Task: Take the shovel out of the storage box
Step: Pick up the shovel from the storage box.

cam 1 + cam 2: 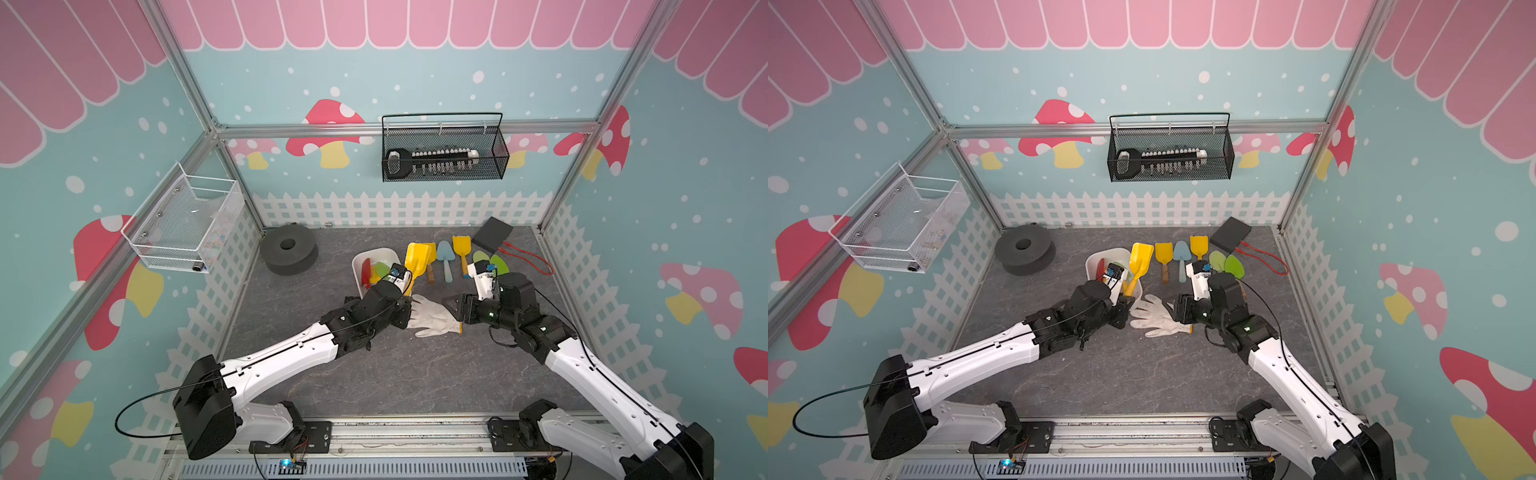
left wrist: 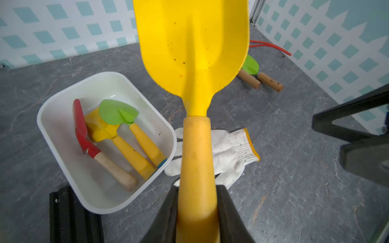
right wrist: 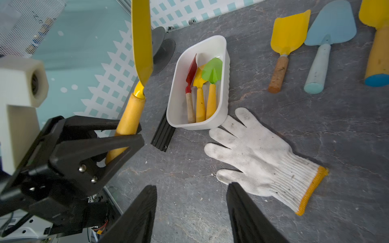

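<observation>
The yellow shovel (image 2: pixel 193 52) is outside the storage box (image 2: pixel 94 189), held off the table (image 2: pixel 294 189) beside the box with its blade raised. The left gripper (image 2: pixel 197 189) pinches the shovel's handle between its fingers. Inside the box lie a red shovel (image 2: pixel 81 126), a small yellow shovel (image 2: pixel 99 128) and a green shovel (image 2: pixel 115 111). The right gripper (image 3: pixel 191 186) has its fingers spread and empty, next to the white glove (image 3: pixel 259 160).
</observation>
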